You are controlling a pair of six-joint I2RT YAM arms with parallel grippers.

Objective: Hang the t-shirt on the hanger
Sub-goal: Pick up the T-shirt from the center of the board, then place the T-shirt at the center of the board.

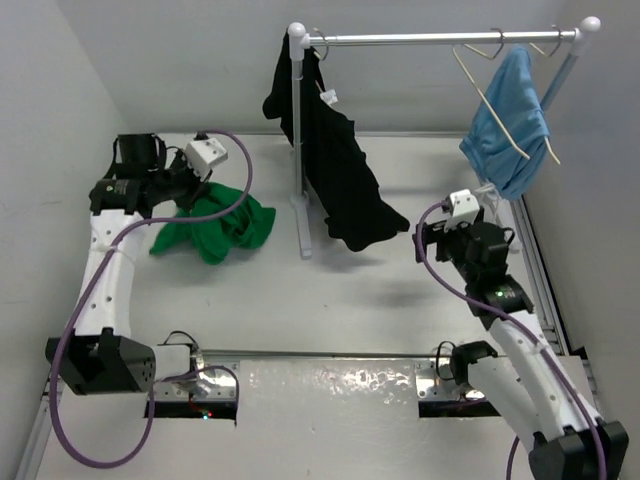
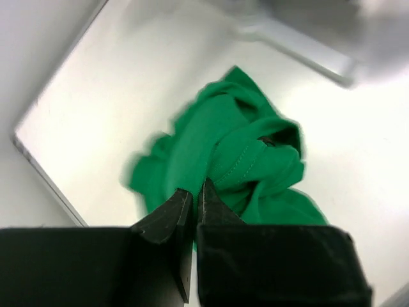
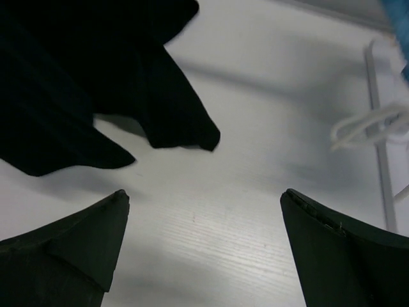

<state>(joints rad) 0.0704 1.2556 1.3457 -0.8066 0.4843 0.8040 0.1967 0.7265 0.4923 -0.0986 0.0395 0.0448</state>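
Lifting step: judged to be the pick-up of the t-shirt (image 1: 222,225) from the table (image 1: 330,300), ahead of any work with the hanger (image 1: 480,87).
Left pincer (image 2: 193,190): jaws pressed fully together, tips set into the near edge of the green heap. A thin fold appears caught between them, though the pinch itself is hidden.
Right pincer (image 3: 203,193): jaws spread wide with nothing between them. Bare table lies below, and the hem of the black garment (image 3: 96,83) hangs ahead and to its left.
T-shirt position: bunched in the left pincer, lifted well clear of the table, well apart from the right pincer.
Hanger position: hooked on the rail (image 1: 420,39), above and beyond the right pincer, just beside the light-blue garment (image 1: 510,125).
Doing it well: move slowly and confirm the cloth follows, since a single thin fold may slip. A stitched hem shows just ahead of the tips, but the collar cannot be located, so a regrip may be needed.
Containers: none in view. The rail alone carries things, namely both garments and the hanger.
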